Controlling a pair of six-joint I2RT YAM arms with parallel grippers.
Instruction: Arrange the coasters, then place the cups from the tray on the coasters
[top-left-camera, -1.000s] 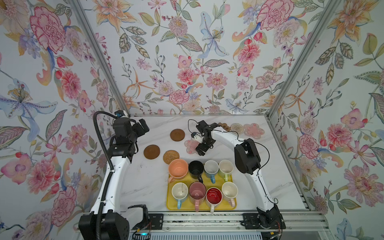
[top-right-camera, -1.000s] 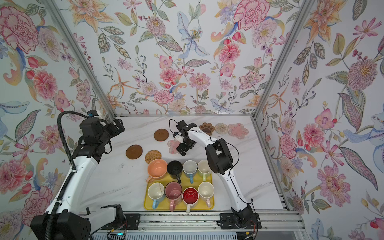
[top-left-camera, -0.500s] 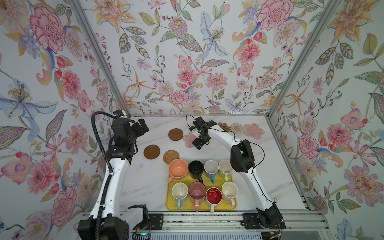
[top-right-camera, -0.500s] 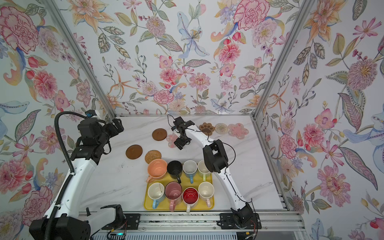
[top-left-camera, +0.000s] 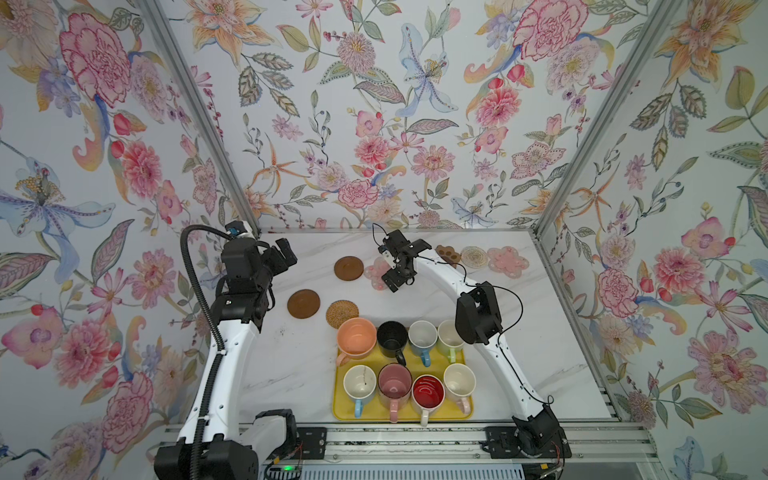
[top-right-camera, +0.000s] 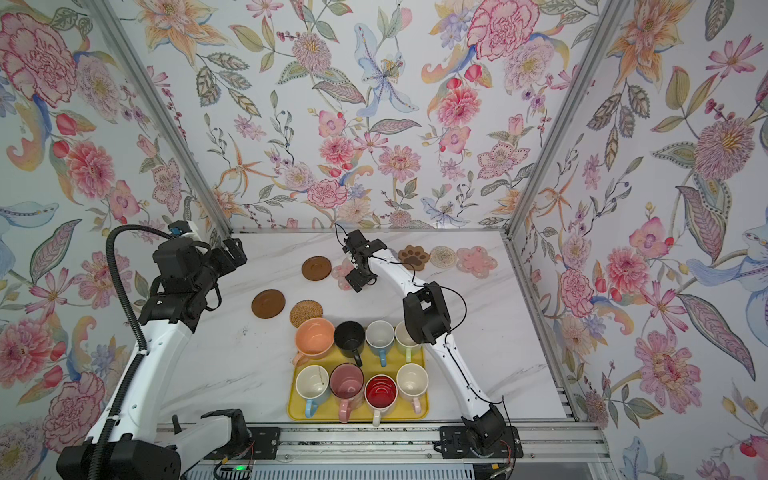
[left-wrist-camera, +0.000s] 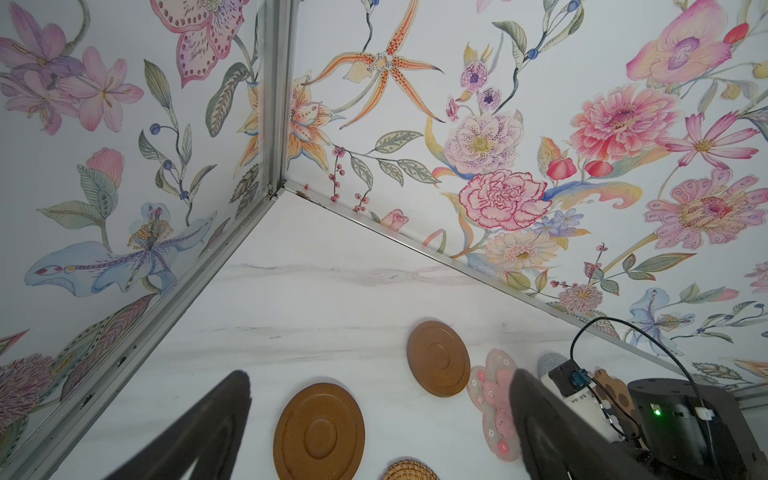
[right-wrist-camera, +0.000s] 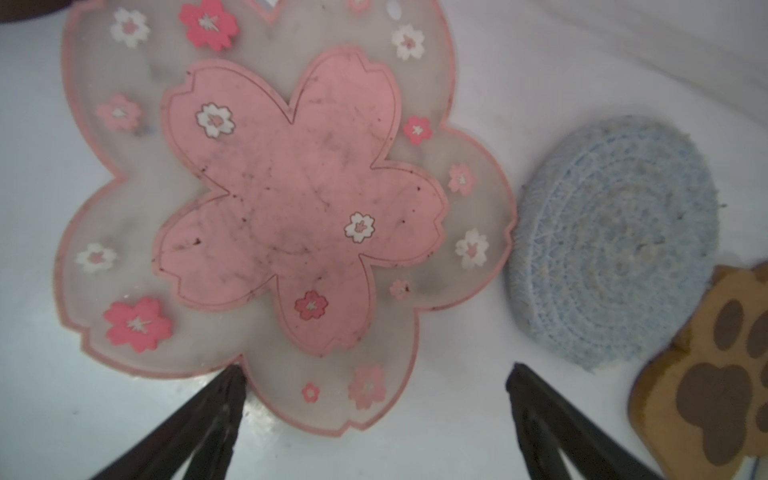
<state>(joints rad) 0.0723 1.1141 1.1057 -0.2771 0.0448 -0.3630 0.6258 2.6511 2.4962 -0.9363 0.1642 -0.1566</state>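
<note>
My right gripper (top-left-camera: 398, 283) (right-wrist-camera: 374, 372) hovers open, low over the near edge of a pink flower coaster (right-wrist-camera: 291, 199) (top-left-camera: 375, 272); one fingertip (right-wrist-camera: 232, 380) sits at its rim. Beside it lie a grey round coaster (right-wrist-camera: 615, 237) and a brown paw coaster (right-wrist-camera: 706, 395) (top-right-camera: 413, 257). Two dark brown discs (top-left-camera: 348, 268) (top-left-camera: 304, 304) and a rattan round (top-left-camera: 342, 314) lie to the left. A clear round coaster (top-left-camera: 474, 256) and a second pink flower (top-left-camera: 508, 260) lie at the back right. Several cups, such as the peach (top-left-camera: 356, 336) and the black (top-left-camera: 391, 337), stand on the yellow tray (top-left-camera: 338, 411). My left gripper (top-left-camera: 286, 254) (left-wrist-camera: 380, 380) is open, raised at the back left.
Flowered walls with metal posts enclose the marble table (top-left-camera: 291, 374) on three sides. My right arm's elbow (top-left-camera: 478, 311) hangs over the tray's back right corner. The rail (top-left-camera: 415, 436) runs along the front edge.
My right gripper has moved toward the back left, and the pink flower coaster under it has slid that way. The back brown disc has shifted slightly left. The left arm barely moved.
</note>
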